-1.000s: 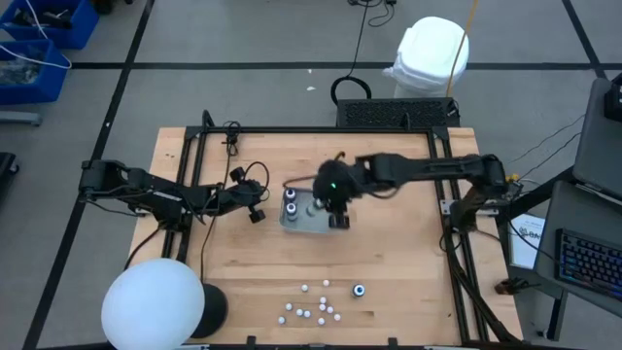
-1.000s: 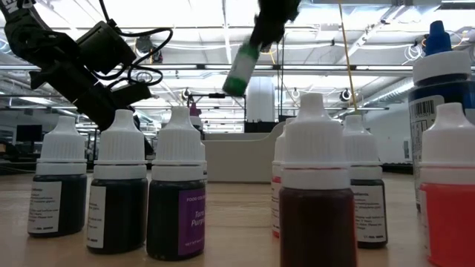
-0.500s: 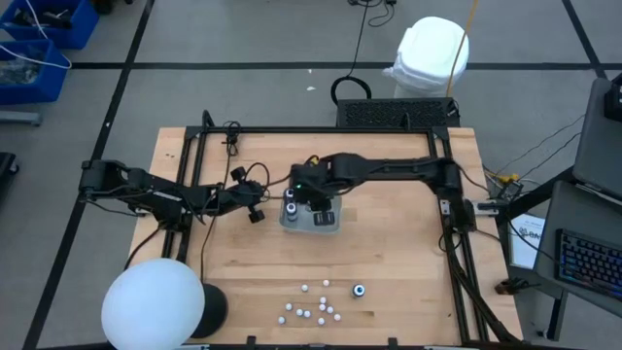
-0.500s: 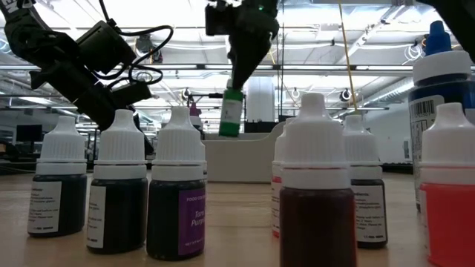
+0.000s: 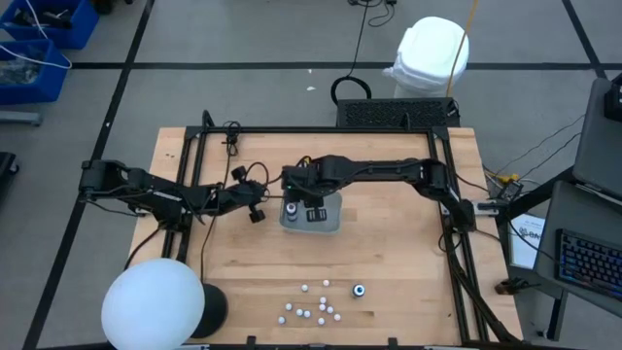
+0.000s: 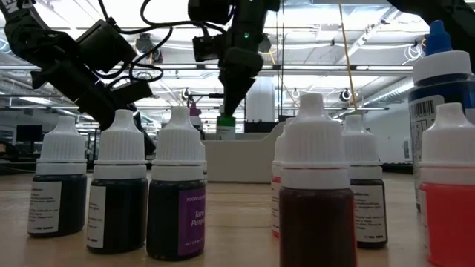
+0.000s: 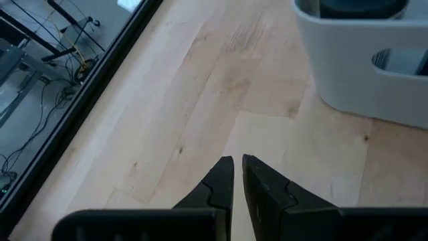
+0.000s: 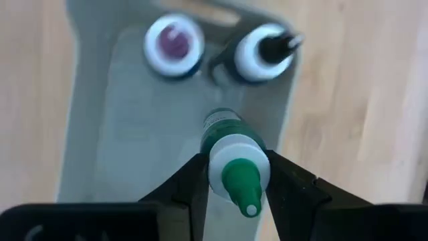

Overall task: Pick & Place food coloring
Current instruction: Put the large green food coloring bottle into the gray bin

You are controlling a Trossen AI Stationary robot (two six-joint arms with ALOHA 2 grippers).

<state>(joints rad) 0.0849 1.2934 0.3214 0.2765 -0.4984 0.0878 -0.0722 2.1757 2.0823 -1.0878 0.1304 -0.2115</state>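
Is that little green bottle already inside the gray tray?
Not fully. The right gripper is shut on the green bottle, lowering it upright into the gray tray; its cap shows above the rim.

we are looking at a robotics lab in a big open hall. ceiling strip lights (image 6: pixel 371 30) are glowing overhead, and cables (image 5: pixel 364 39) are trailing across the taped grey floor (image 5: pixel 243 39).

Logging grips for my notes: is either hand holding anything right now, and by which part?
The right hand holds a green-capped bottle by its white collar below the cap, over the gray tray. The left hand holds nothing.
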